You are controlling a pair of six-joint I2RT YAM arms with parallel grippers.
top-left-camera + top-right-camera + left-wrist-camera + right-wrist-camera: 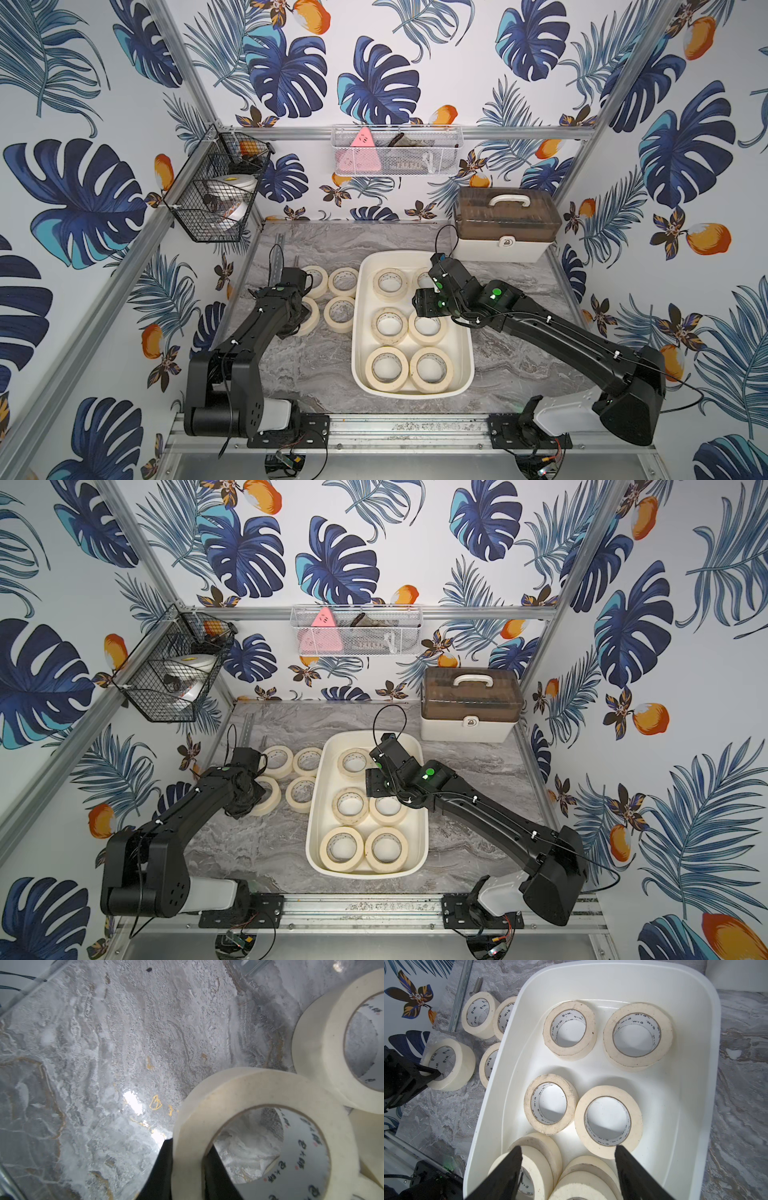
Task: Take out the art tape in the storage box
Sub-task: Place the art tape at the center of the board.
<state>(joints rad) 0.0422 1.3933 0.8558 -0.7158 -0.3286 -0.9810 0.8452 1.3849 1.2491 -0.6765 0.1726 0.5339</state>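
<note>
- Upper left of both top views: black wire basket (pixel 208 208) on the wall frame, bright-white roll (pixel 232 183) inside.
- Centre left: left gripper (pixel 188 1144) clamped on the wall of one art tape (pixel 228 1088) roll, one jaw in the hole, the other outside; roll low by the marble table (pixel 311 365), whether resting on it not clear.
- Just right of that: three loose rolls (pixel 481 1031) lying flat on the table, holes facing up, outside the box, close beside its left wall.
- Centre: storage box (pixel 411 253), open-topped, upright on the table, holding more art tape in three rows of two; in the right wrist view, rolls at the lower frame edge overlapping, apparently stacked.
- Right of centre: right gripper (pixel 568 1147) above the box, jaws wide apart, nothing between them.
- Upper right of the table: brown-lidded case (pixel 505 226) with white handle, near the box's far right corner.
</note>
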